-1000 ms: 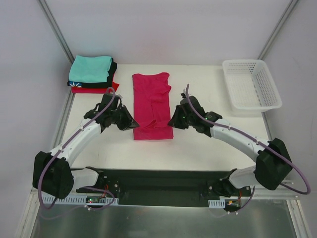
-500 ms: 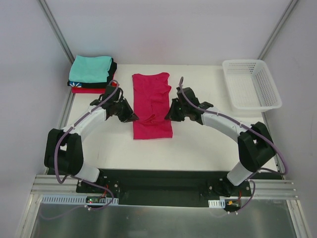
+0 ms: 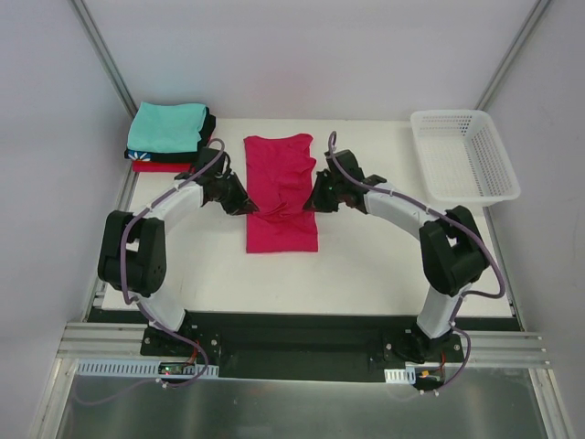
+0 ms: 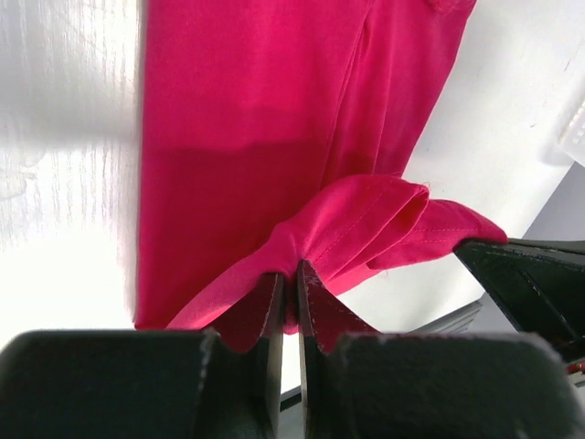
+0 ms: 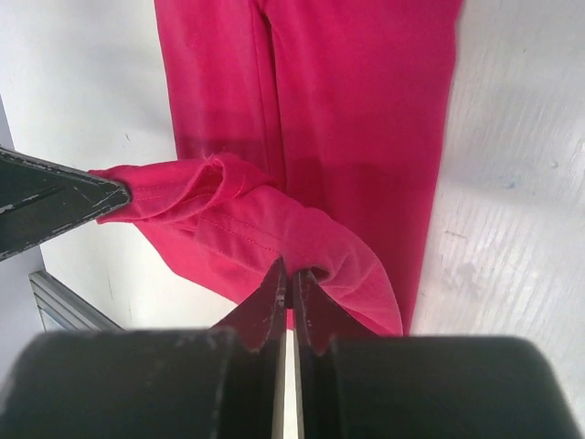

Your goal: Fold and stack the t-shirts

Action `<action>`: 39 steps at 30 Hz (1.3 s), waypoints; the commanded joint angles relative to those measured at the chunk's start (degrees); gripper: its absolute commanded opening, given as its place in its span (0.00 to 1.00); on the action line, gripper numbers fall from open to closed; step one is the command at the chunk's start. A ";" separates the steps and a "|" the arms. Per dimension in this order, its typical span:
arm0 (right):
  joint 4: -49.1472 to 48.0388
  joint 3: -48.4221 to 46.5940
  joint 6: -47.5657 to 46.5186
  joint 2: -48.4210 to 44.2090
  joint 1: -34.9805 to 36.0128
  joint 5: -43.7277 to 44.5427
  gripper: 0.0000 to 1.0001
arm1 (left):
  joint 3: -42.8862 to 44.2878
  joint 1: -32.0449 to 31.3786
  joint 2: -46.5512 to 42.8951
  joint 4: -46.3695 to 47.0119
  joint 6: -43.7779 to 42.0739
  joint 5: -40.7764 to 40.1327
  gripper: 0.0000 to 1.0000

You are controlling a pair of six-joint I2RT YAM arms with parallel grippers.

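A crimson-pink t-shirt [image 3: 281,187] lies as a long folded strip in the middle of the table. My left gripper [image 3: 248,208] is shut on its near hem at the left corner, seen in the left wrist view [image 4: 291,271]. My right gripper [image 3: 312,203] is shut on the hem at the right corner, seen in the right wrist view [image 5: 291,270]. Both hold the hem lifted and folded back over the strip. A stack of folded t-shirts stands at the back left: teal [image 3: 167,126] on top, black [image 3: 208,128] under it, red [image 3: 169,166] at the bottom.
A white mesh basket [image 3: 462,154] stands at the back right corner of the table. Both arms reach far forward, one on each side of the pink strip. Grey walls close off the back and sides.
Both grippers have carried the pink shirt's near hem away from the bases, toward the back of the table. The arms have stretched out farther and the lifted fold now sits over the strip's middle.
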State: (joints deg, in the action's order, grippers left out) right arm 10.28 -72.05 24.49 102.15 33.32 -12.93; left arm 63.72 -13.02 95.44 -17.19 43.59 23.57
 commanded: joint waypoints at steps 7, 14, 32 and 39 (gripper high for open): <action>-1.67 -4.50 -2.25 3.05 -2.38 -3.59 0.01 | 2.99 2.38 1.77 1.37 -2.02 0.60 0.00; -2.37 -4.68 -2.34 4.81 -2.65 -5.26 0.01 | 3.34 2.47 4.75 2.69 -1.67 1.92 0.05; -3.52 -6.43 -4.80 7.01 -4.40 -6.75 0.16 | 5.09 2.82 6.61 3.57 -2.11 -2.30 0.55; 1.75 -11.88 -9.98 8.33 -5.28 -8.25 0.56 | 5.62 3.88 1.69 -0.21 -4.57 -7.13 0.99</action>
State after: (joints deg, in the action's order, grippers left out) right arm 9.02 -79.15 18.94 110.21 28.45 -19.33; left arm 67.16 -9.98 102.08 -14.59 41.50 20.29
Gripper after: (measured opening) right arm 0.478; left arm 0.982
